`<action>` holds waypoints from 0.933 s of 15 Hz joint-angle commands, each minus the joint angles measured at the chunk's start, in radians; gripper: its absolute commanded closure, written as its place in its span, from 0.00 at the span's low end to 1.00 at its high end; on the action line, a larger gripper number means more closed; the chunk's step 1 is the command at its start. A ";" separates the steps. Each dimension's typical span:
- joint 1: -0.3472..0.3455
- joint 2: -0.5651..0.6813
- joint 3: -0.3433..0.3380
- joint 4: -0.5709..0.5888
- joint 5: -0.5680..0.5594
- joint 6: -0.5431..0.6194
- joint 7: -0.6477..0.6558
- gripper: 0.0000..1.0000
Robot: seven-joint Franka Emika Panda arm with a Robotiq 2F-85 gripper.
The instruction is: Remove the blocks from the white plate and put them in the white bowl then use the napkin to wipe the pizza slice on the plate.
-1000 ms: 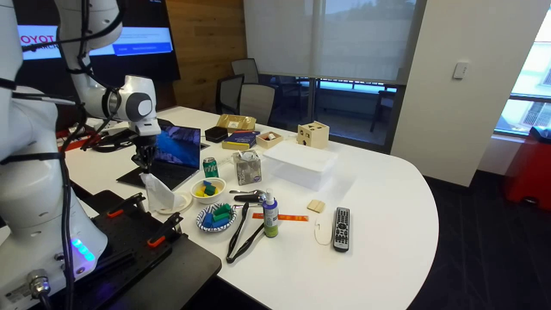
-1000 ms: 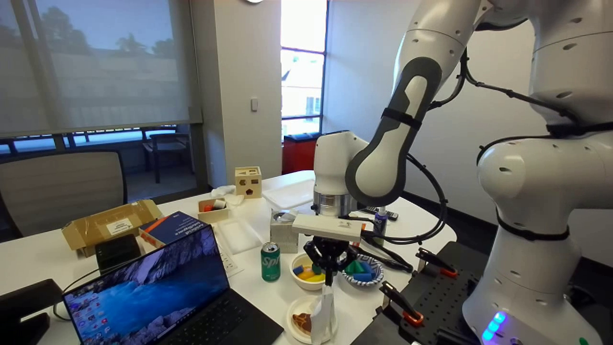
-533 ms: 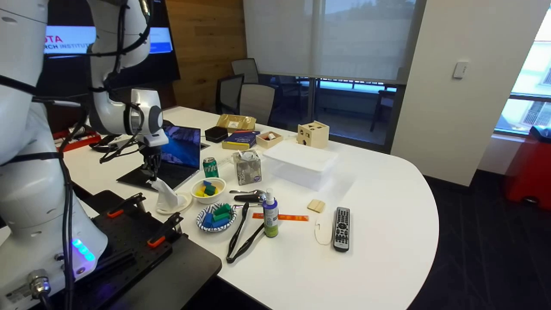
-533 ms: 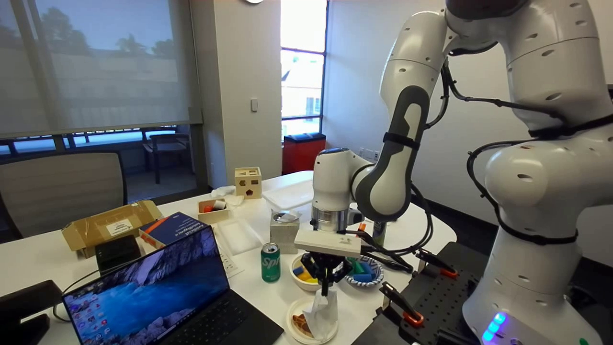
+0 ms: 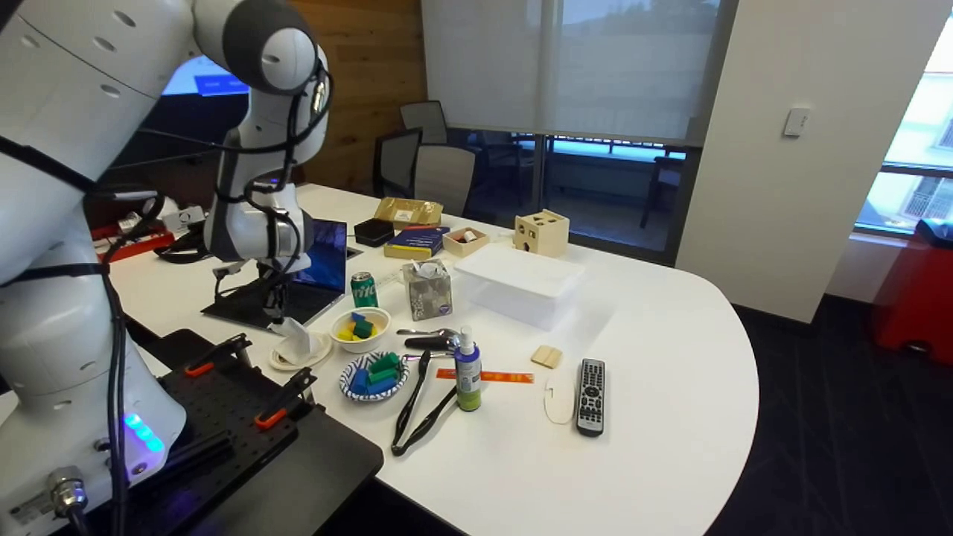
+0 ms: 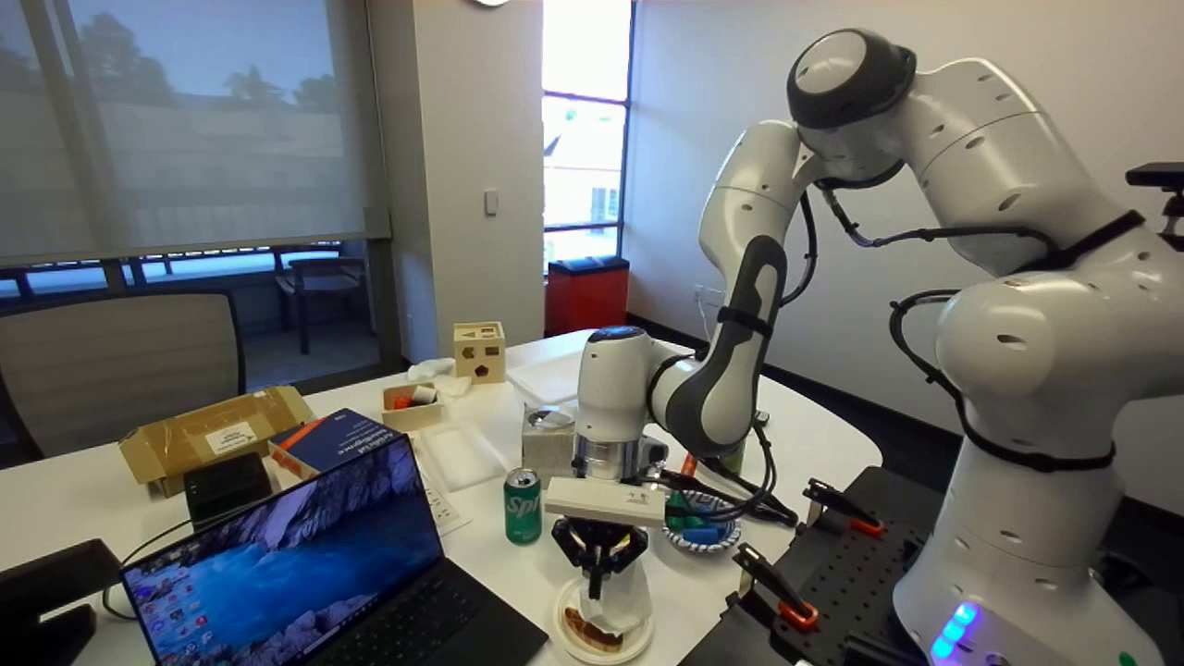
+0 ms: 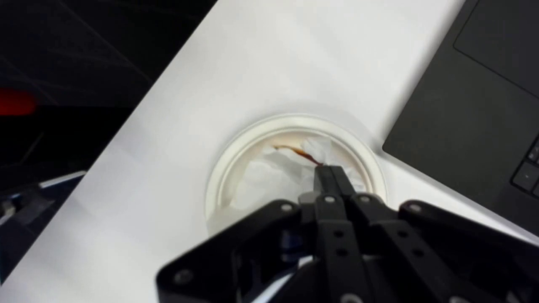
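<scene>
My gripper (image 6: 596, 592) is shut on the white napkin (image 6: 631, 603), low over the white plate (image 5: 323, 353). In the wrist view the closed fingertips (image 7: 330, 168) sit over the plate (image 7: 294, 120), and the crumpled napkin (image 7: 269, 181) spreads across it. The brown pizza slice (image 6: 592, 635) lies on the plate, partly covered by the napkin; only a thin edge of it (image 7: 297, 152) shows in the wrist view. A white bowl (image 5: 360, 345) beside the plate holds yellow, green and blue blocks. It is mostly hidden behind the gripper in an exterior view.
A patterned bowl (image 5: 372, 397) with blue and green blocks stands beside the white bowl. An open laptop (image 6: 314, 564) is close to the plate. A green can (image 5: 364, 289), tissue box (image 5: 428, 290), spray bottle (image 5: 467, 372) and black tongs (image 5: 417, 417) are around.
My gripper has come down and across over the plate, carrying the napkin. The napkin hung taller before and is now bunched on the plate over part of the pizza slice.
</scene>
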 commanded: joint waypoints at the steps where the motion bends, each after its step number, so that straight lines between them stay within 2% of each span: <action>1: 0.000 -0.213 0.010 0.132 -0.111 -0.102 0.041 1.00; 4: 0.000 -0.300 0.013 0.187 -0.159 -0.174 0.054 1.00; 7: 0.000 -0.299 0.021 0.194 -0.183 -0.175 0.088 1.00; 14: -0.062 -0.205 0.161 0.095 -0.187 -0.241 0.199 1.00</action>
